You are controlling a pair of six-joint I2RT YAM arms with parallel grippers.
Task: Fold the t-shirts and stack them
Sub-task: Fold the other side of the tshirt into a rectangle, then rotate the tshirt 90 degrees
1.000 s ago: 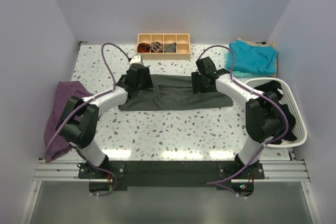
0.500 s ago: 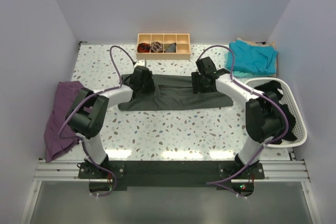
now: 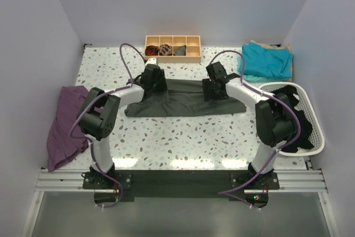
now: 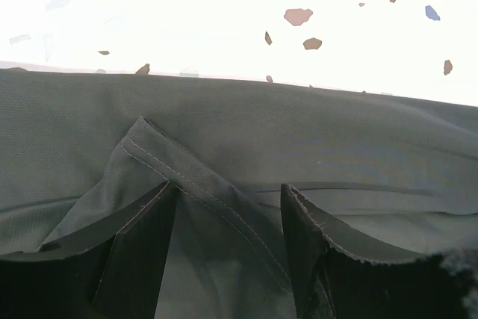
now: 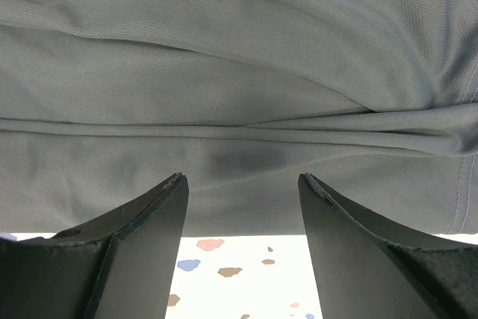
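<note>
My left gripper (image 4: 228,188) and right gripper (image 5: 243,181) both hover, fingers apart, over the charcoal t-shirt (image 3: 183,104) (teal t-shirt (image 3: 267,62) at the far right corner of the table (image 3: 166,137)).

1. You had two arms before you, the left arm (image 3: 102,116) and the right arm (image 3: 275,119), each made of bulky black joint housings linked by white segments.
2. A thin purple cable (image 3: 122,56) looped along each arm.
3. Both bases were bolted to a flat black plate (image 3: 183,184) fixed on a silver rail (image 3: 61,180).
4. The left gripper (image 4: 228,192) and the right gripper (image 5: 243,181) showed you matte black, wedge-shaped fingers (image 5: 142,252) with rough, slightly frayed edges.
</note>
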